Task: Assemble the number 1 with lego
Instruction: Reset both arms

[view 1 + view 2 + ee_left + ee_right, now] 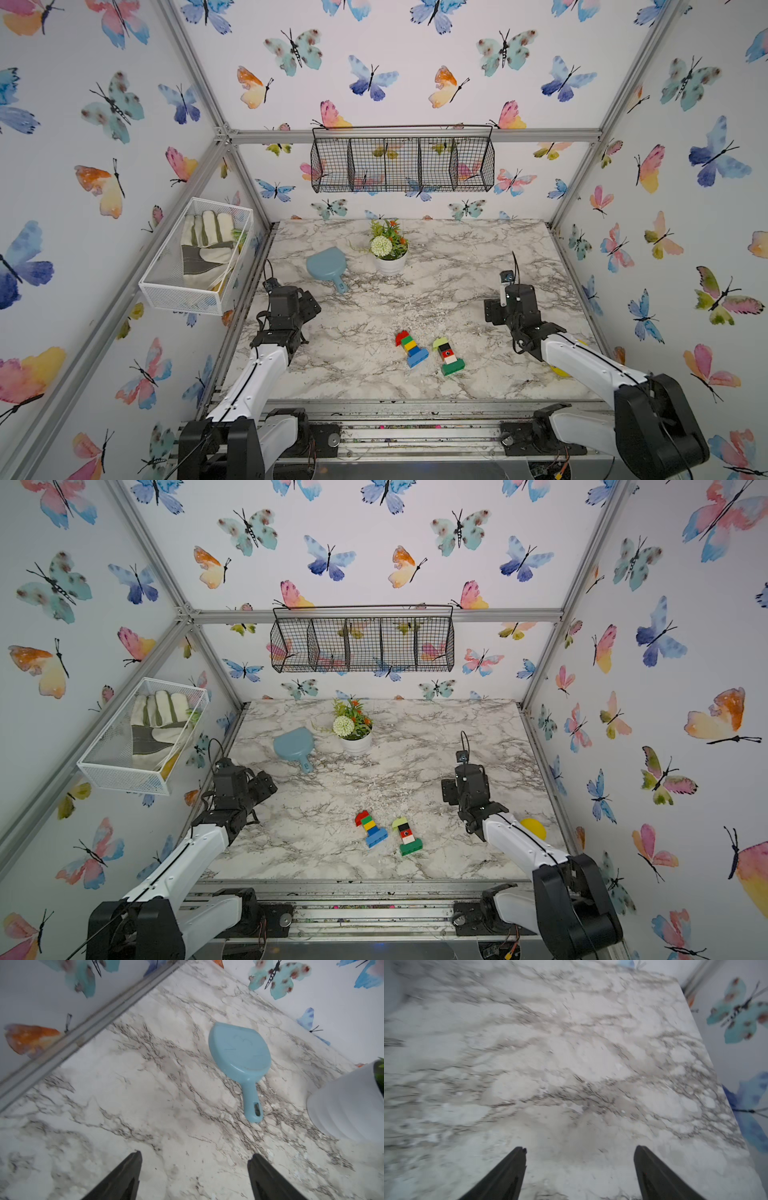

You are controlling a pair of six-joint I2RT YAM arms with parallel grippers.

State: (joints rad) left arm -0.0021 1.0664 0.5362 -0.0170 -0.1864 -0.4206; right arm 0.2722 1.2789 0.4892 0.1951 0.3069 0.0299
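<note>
Lying studded plastic lego (411, 348), veined marble table (457, 266)

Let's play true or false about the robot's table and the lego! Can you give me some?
1. The blue-based stack and the green-based stack of lego lie side by side on the marble table. True.
2. The left gripper is holding a brick. False: its jaws are open and empty, away from the lego.
3. The blue scoop lies near the flower pot. True.
4. The glove is in the black wire basket. False: it lies in the white basket; the black one looks empty.
5. The right gripper is open and empty. True.
</note>
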